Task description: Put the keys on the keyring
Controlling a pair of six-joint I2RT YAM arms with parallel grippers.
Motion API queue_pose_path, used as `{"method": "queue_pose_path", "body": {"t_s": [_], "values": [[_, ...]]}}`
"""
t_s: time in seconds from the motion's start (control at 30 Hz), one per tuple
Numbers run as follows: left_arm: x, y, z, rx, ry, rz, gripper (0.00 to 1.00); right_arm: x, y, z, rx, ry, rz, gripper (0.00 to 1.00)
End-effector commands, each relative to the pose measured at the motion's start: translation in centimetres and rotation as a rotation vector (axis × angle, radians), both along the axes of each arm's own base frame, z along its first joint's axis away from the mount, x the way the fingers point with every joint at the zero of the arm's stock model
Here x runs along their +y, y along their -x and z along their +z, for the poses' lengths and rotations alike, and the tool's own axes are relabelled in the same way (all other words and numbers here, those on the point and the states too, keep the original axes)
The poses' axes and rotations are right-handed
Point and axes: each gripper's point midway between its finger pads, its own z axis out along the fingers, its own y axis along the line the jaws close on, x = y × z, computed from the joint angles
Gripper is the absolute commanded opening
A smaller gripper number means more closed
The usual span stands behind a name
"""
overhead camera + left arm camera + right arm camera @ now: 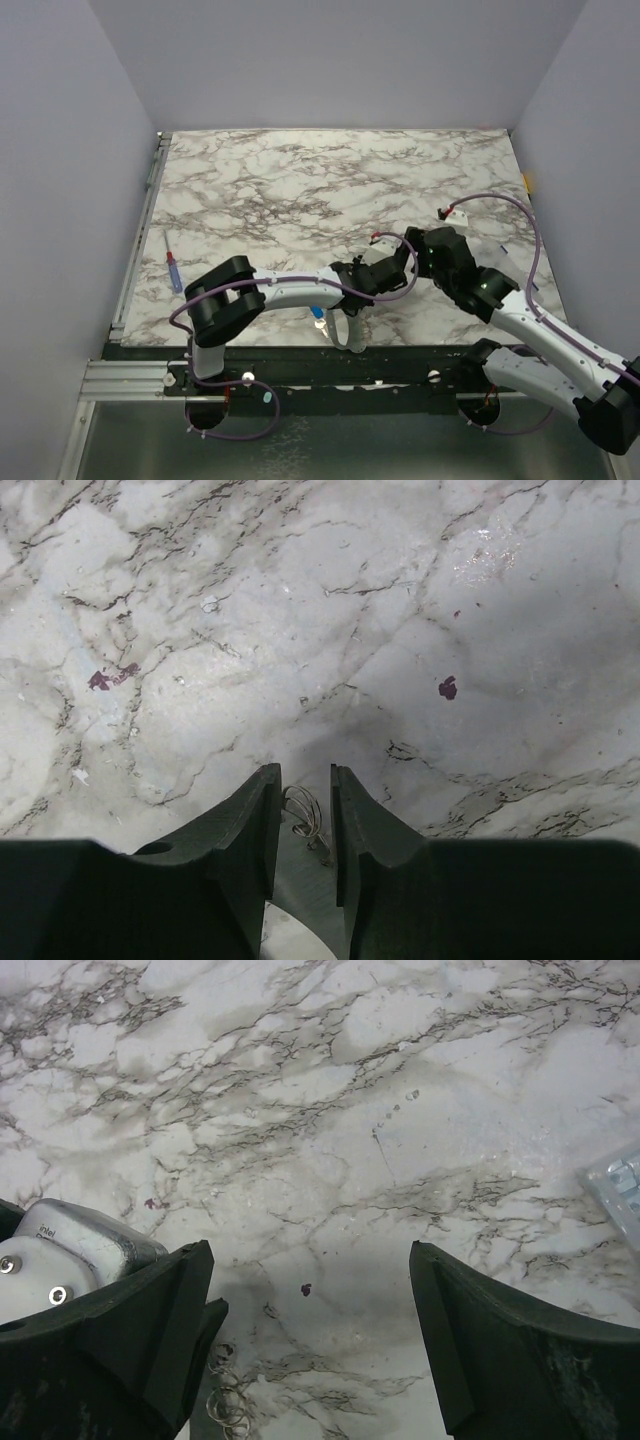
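Near edge: a small flat metal blue-headed key (pixel 317 312) lies on the white grey-veined marble counter (pixel 300 180), just in front of the arm bases. It is apart from both pincers, so it is probably waiting to be picked up. I cannot make out any other keys.

Left pincer: the dark two-fingered left pincer (pixel 305 775) points down at the counter with its jaws drawn narrow. The thin silvery wire keyring (pixel 303 813) lies on the counter below them. The fingers do not clamp the wire. A hold on it would keep the loop steady so a key can be threaded on.

Keyring position: near the middle of the counter, towards the near side, below the left fingers. From the right wrist its coils show just beside the right arm's left-hand finger.

Right pincer: the dark right pincer (pixel 310 1250) is spread wide and holds nothing. It hovers close beside the left one, probably ready to fetch a key.

Right side: a clear plastic piece (pixel 620 1185) lies at the edge of the right wrist view, well apart.

Left side: a slim blue-and-red-handled screwdriver (pixel 173 270) lies well apart and has no part in the task.

Progress: no key is on the ring yet, as far as I can judge.
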Motion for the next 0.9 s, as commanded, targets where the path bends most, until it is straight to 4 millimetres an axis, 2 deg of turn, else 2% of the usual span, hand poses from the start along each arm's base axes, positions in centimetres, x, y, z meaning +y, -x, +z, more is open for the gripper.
{"method": "queue_pose_path", "body": {"t_s": [0.0, 0.13, 0.23, 0.33, 0.5, 0.63, 0.87], "values": [[-0.2, 0.5, 0.9, -0.028, -0.047, -0.022, 0.34, 0.7, 0.5, 0.2, 0.002, -0.039, 0.028, 0.9], [-1.3, 2.8, 2.4, -0.095, -0.133, -0.256, 0.43, 0.1, 0.4, 0.2, -0.002, -0.032, -0.01, 0.9], [-1.4, 5.3, 2.6, -0.091, -0.174, -0.455, 0.46, -0.7, 0.3, 0.4, -0.008, -0.026, -0.054, 0.9], [-1.0, 7.9, 2.1, -0.073, -0.135, -0.631, 0.46, -1.2, 0.2, 0.8, -0.021, -0.028, -0.089, 0.91], [-0.3, 11.1, 3.2, -0.215, -0.052, -0.853, 0.52, -1.1, 0.4, 0.9, -0.032, -0.043, -0.076, 0.91], [-0.8, 13.8, 3.6, -0.241, 0.073, -1.002, 0.52, -0.7, 0.4, 0.4, -0.015, -0.045, -0.061, 0.91], [-1.0, 13.8, 1.8, -0.284, 0.087, -1.007, 0.44, -0.5, 0.4, 0.4, -0.018, -0.054, -0.053, 0.9]]}}
